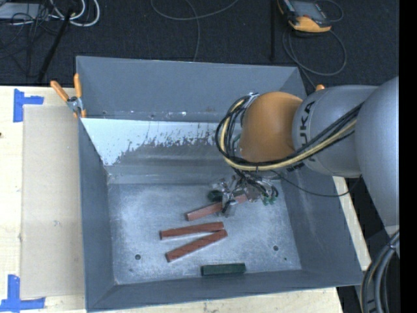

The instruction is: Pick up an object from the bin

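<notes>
Brown sticks x3, dk green block x1.

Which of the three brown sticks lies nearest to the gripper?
The rearmost brown stick: one end reaches the gripper; the middle stick and the front stick lie away from it.

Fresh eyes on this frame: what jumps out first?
The arm's orange cover dominates, right of centre over the bin. Below it, the claw is down at the right end of a brown stick. A second stick and a third stick lie close together nearer the front wall, and a dark green block sits against that wall.
</notes>
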`<act>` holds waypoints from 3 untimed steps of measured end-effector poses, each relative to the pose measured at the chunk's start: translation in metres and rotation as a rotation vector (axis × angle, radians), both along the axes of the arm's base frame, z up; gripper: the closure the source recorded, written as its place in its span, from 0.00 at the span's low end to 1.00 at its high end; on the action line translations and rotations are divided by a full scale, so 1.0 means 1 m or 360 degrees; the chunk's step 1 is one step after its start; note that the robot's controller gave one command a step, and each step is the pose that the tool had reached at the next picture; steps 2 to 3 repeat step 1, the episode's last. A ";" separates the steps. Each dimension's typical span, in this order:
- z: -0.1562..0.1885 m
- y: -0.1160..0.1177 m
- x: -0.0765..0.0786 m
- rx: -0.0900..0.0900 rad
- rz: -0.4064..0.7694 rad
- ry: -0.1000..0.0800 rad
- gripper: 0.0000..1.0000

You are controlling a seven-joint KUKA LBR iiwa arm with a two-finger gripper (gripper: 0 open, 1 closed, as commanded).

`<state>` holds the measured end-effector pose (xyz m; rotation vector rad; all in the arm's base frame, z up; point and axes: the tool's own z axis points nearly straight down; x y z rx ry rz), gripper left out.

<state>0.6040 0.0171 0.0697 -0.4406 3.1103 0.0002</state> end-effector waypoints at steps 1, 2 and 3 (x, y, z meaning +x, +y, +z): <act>0.147 -0.005 -0.014 0.0000 0.0217 -0.0013 1.00; 0.147 -0.005 -0.014 0.0000 0.0217 -0.0013 1.00; 0.147 -0.005 -0.014 0.0000 0.0217 -0.0013 1.00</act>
